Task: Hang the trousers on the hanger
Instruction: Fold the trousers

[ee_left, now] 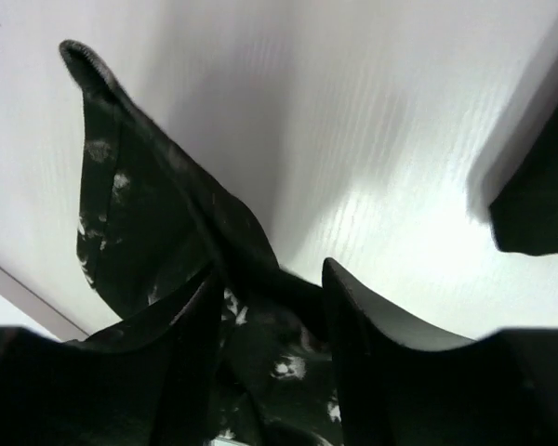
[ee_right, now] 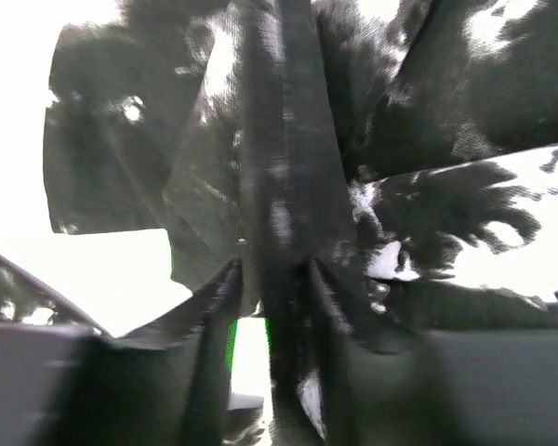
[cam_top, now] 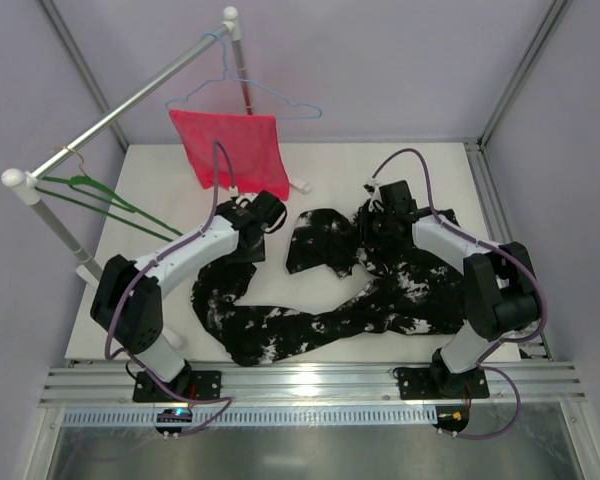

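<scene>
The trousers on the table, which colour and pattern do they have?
The trousers are black with irregular white splotches, clearest in the top external view.

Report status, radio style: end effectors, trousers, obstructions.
Right end effector closing on trousers fold. Left end effector straddles fabric, grip unclear. Green hanger on rail, untouched. No obstruction.

A white tabletop (cam_top: 330, 180) is carrying the black, white-splotched trousers (cam_top: 310, 320), which are lying crumpled across its middle and right. The fabric is curving from the left centre along the near edge and up the right side. One folded flap is resting toward the middle, with bare white surface showing inside the curve. Seen close from the left wrist, a fold is standing up off the tabletop in a peak. Two white posts (cam_top: 55, 230) are standing on the tabletop, one at its left edge, one at the back.
</scene>
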You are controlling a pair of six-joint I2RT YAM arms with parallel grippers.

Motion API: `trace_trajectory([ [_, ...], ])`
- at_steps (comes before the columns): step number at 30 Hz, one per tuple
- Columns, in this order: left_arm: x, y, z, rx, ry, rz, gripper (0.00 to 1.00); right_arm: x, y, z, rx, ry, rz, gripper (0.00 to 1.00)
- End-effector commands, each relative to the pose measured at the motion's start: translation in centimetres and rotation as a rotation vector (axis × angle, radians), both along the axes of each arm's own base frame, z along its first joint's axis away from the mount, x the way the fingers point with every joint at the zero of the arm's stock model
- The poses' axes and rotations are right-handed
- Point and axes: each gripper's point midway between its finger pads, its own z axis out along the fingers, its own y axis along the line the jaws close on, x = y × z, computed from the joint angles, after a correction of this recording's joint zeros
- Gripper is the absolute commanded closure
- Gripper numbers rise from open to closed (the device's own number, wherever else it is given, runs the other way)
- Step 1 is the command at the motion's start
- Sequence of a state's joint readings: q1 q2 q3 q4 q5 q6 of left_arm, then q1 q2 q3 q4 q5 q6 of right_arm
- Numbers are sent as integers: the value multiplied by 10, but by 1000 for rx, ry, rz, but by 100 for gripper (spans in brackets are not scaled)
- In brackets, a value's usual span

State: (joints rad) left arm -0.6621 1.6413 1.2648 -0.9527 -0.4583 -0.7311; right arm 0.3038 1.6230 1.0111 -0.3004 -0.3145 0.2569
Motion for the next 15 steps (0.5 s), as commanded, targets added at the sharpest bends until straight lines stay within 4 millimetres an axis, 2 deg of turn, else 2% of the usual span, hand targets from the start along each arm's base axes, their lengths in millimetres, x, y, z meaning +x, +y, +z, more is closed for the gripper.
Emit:
trace_trajectory([
  [1,16,-14,41,-109,-114,-11,52,5,17,14,-13,-67,37,72],
  [2,17,-17,52,-132,-135,-29,47,2,20,19,-17,-84,47,82],
  [4,20,-34,69,-225,-158,-75,39,-13,27,20,-42,-85,66,92],
  [5,19,-40,77,-261,-168,-101,37,-18,30,32,-31,-115,69,96],
  [7,21,-50,87,-319,-186,-125,32,-38,34,31,-31,-129,85,96],
  [8,21,-58,91,-355,-184,-141,29,-44,33,46,-7,-171,65,96],
  [9,21,-61,93,-372,-184,-149,28,-59,29,30,-14,-143,65,96],
  [10,24,-69,95,-404,-192,-165,27,-64,33,32,9,-162,65,96],
  [11,24,-77,93,-435,-178,-179,25,-77,27,22,9,-145,53,96],
  [13,30,-89,83,-459,-161,-185,24,-87,21,12,4,-128,29,96],
  [14,31,-94,80,-474,-148,-187,23,-98,15,-2,-3,-87,13,96],
  [15,35,-99,77,-486,-143,-179,23,-102,15,-1,13,-96,13,96],
])
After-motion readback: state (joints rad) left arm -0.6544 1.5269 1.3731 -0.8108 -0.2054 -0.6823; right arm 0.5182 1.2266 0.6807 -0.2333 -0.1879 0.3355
